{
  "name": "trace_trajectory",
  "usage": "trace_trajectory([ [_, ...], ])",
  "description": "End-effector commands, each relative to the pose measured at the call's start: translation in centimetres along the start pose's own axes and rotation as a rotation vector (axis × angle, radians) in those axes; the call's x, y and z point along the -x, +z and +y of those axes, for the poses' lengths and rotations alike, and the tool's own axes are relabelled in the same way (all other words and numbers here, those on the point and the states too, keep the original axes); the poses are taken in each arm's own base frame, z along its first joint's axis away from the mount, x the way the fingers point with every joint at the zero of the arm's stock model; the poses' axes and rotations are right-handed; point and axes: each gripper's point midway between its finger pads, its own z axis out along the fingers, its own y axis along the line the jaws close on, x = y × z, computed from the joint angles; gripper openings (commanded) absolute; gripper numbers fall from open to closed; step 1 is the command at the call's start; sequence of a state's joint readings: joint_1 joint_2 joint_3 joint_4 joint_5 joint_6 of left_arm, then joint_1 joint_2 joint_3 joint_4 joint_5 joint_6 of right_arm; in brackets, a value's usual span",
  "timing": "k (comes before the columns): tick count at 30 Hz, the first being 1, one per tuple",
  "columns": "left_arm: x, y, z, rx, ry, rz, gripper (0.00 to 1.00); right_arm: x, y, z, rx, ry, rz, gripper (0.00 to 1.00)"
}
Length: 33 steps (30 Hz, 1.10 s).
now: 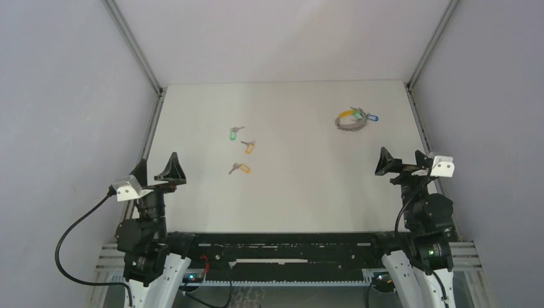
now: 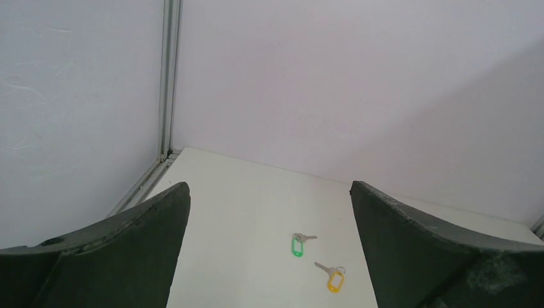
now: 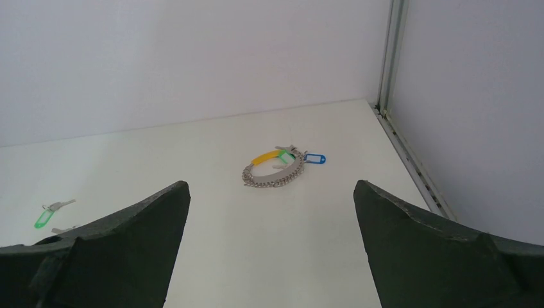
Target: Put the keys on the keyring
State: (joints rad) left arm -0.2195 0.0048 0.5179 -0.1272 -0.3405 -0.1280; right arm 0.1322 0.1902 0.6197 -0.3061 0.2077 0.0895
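Three small silver keys lie apart on the white table, left of centre: one with a green tag [image 1: 234,133], one with an orange tag [image 1: 249,147] and another orange-tagged one [image 1: 240,169]. In the left wrist view the green-tagged key [image 2: 297,244] and an orange-tagged key [image 2: 333,278] show between the fingers. The keyring [image 1: 353,120], a grey chain loop with yellow and blue tags, lies at the far right; it also shows in the right wrist view [image 3: 272,173]. My left gripper [image 1: 156,171] and right gripper [image 1: 403,160] hover open near the front corners, holding nothing.
Grey walls with metal corner posts [image 1: 135,46] enclose the white table [image 1: 289,199] on three sides. The arm bases and a black rail [image 1: 289,247] run along the near edge. A black cable [image 1: 67,237] loops beside the left arm.
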Motion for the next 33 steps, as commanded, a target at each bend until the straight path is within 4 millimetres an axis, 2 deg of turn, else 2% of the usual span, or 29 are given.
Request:
trace_trajectory([
  [1, 1.3, -0.2, 0.1, 0.001, -0.004, -0.060, 1.00, 0.7, 0.3, 0.1, 0.003, 0.005, -0.025, 1.00],
  [8, 1.1, 0.0, 0.0, 0.000, -0.005, -0.048, 1.00, 0.3, 0.5, 0.0, -0.007, -0.003, -0.008, 1.00],
  [14, 1.1, 0.1, -0.6, -0.025, -0.018, -0.027, 1.00, 0.1, 0.8, 0.7, 0.024, 0.023, 0.019, 1.00],
  [19, 1.5, 0.4, -1.3, -0.041, -0.033, 0.025, 1.00, -1.3, 1.9, 1.8, 0.057, 0.056, 0.108, 1.00],
  [22, 0.9, 0.8, -1.8, -0.042, -0.056, 0.093, 1.00, -2.3, 3.2, 2.8, 0.079, 0.091, 0.186, 1.00],
  [25, -0.5, 1.2, -2.7, -0.080, -0.039, 0.173, 1.00, -4.3, 5.0, 4.2, 0.122, 0.119, 0.303, 1.00],
  [27, -1.5, 1.5, -3.1, -0.099, -0.022, 0.211, 1.00, -6.3, 6.6, 4.6, 0.120, 0.148, 0.398, 1.00],
  [29, -2.2, 1.7, -3.5, -0.121, -0.003, 0.237, 1.00, -8.6, 8.2, 4.7, 0.114, 0.197, 0.491, 1.00],
  [33, -3.3, 1.7, -3.5, -0.129, 0.010, 0.257, 1.00, -11.3, 11.0, 4.6, 0.125, 0.299, 0.564, 1.00],
])
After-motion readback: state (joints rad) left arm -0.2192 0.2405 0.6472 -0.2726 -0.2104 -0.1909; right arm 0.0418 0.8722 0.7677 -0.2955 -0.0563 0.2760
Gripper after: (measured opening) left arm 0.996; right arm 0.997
